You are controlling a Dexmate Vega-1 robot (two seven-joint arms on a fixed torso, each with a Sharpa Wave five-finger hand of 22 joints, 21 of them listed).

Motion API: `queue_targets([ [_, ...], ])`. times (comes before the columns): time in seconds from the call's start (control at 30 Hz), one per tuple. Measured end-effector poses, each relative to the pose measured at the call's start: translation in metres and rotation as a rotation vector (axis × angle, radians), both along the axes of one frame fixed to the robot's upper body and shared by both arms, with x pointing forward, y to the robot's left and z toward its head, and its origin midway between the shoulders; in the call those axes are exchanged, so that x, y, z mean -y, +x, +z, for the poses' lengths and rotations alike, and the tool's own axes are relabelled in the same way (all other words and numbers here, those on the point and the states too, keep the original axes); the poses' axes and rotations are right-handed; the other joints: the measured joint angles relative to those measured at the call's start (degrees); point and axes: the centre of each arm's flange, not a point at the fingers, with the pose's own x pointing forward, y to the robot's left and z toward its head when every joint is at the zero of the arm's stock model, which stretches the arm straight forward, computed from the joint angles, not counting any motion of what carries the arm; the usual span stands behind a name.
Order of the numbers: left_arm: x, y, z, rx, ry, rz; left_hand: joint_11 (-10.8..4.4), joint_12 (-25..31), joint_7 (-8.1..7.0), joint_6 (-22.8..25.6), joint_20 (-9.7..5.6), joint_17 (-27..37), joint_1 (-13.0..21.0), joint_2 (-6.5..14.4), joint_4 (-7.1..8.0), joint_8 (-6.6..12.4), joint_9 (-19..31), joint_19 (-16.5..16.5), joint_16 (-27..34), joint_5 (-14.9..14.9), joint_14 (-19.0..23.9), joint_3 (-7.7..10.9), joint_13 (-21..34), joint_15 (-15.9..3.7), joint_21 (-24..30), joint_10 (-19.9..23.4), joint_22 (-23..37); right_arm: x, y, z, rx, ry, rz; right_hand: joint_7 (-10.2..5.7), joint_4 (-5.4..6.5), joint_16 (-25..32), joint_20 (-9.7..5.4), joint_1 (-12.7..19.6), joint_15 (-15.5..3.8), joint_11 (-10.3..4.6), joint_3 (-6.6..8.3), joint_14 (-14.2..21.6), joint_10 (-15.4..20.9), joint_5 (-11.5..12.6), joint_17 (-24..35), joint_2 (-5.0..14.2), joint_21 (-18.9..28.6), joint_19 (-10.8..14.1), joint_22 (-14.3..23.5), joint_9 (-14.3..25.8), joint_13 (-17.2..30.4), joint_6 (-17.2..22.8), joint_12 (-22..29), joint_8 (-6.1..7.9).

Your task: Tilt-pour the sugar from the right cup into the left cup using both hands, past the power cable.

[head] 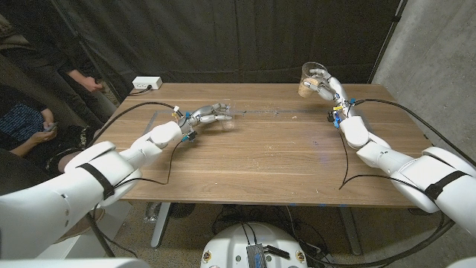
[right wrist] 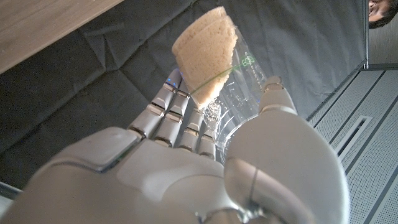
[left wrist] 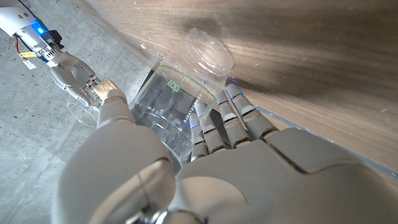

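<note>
My right hand [head: 329,91] grips a clear plastic cup [head: 313,77] with light brown sugar in its bottom, lifted above the table's far right part. In the right wrist view the sugar [right wrist: 206,55] sits packed in the cup's base, with my right hand [right wrist: 186,162] wrapped around the cup's wall. My left hand [head: 207,115] is open around an empty clear cup [head: 225,120] down at the table [head: 260,156], left of centre. The left wrist view shows that cup [left wrist: 177,102] between the thumb and fingers [left wrist: 233,115]. A thin dark cable [head: 279,112] lies across the table between the two cups.
A white power strip [head: 146,83] sits at the table's far left corner. Black arm cables [head: 172,160] loop over the tabletop on both sides. A person [head: 30,126] sits beyond the table's left edge. A dark curtain hangs behind the table.
</note>
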Motion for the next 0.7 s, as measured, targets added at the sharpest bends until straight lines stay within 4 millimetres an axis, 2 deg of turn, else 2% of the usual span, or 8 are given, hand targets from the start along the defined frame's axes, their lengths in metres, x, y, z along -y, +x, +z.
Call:
queue_targets([
  [0.33,-0.001,-0.002,-0.01,-0.01,-0.063,-0.013,-0.53,1.4,-0.02,2.4,-0.1,0.31,1.95,1.66,-0.1,1.25,-0.27,1.95,0.37,0.0,2.41,0.59,0.26,-0.13,0.66,2.38,0.0,0.001,-0.003,-0.001,0.007,-0.008,0.002,0.09,0.0,0.0,0.0,-0.27,0.0,-0.06,0.0,0.0,0.25,-0.02,0.26,0.27,0.0,0.0,0.0,-0.13,0.08,0.54,-0.01,0.18],
  [0.7,-0.003,-0.004,-0.019,-0.004,-0.128,-0.013,-0.41,1.82,0.33,3.37,-0.1,0.58,2.77,2.03,-0.24,1.47,-0.53,2.56,0.36,-0.48,3.59,0.73,0.26,-0.17,0.87,2.87,-0.16,0.002,-0.004,-0.002,0.008,-0.013,0.002,-0.12,0.24,-0.21,0.0,-0.32,-0.02,-0.14,-0.24,0.02,0.33,-0.18,0.27,0.3,0.0,0.0,0.0,-0.13,0.08,0.73,0.22,0.18],
])
